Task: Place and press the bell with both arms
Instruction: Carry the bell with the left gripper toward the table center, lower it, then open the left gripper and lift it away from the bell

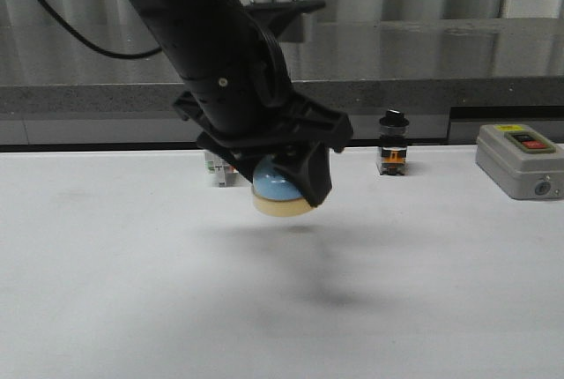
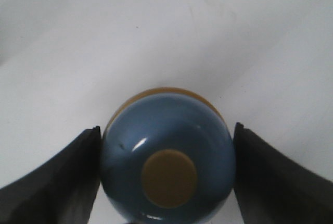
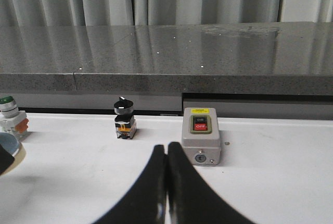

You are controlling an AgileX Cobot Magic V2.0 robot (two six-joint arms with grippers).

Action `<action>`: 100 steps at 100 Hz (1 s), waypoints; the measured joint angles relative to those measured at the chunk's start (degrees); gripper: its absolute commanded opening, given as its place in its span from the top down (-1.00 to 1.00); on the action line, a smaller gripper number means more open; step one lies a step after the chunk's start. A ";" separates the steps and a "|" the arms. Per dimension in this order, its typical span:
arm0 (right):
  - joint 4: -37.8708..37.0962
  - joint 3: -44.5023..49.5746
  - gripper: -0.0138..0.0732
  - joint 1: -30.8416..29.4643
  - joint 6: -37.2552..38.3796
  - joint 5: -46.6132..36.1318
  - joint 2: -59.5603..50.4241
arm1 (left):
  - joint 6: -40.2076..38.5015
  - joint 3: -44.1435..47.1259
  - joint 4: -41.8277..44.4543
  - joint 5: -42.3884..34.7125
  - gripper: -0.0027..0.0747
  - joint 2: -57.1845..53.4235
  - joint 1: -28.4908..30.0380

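Note:
The bell is a light-blue dome with a cream base. It hangs above the white table, held in my left gripper. In the left wrist view the bell fills the space between the two black fingers, which press on its sides, and its cream knob faces the camera. My left gripper is shut on it. My right gripper shows only in the right wrist view, with its fingers closed together and nothing between them. An edge of the bell shows at that view's left border.
A grey box with red button stands at the right of the table. A black-knobbed switch stands near the back edge. A green-capped white switch stands behind my left gripper. A grey counter ledge runs along the back.

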 measured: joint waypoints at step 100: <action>0.00 0.00 0.82 0.00 0.00 0.00 0.00 | 0.00 -0.23 -2.22 -2.14 -0.81 6.39 -0.59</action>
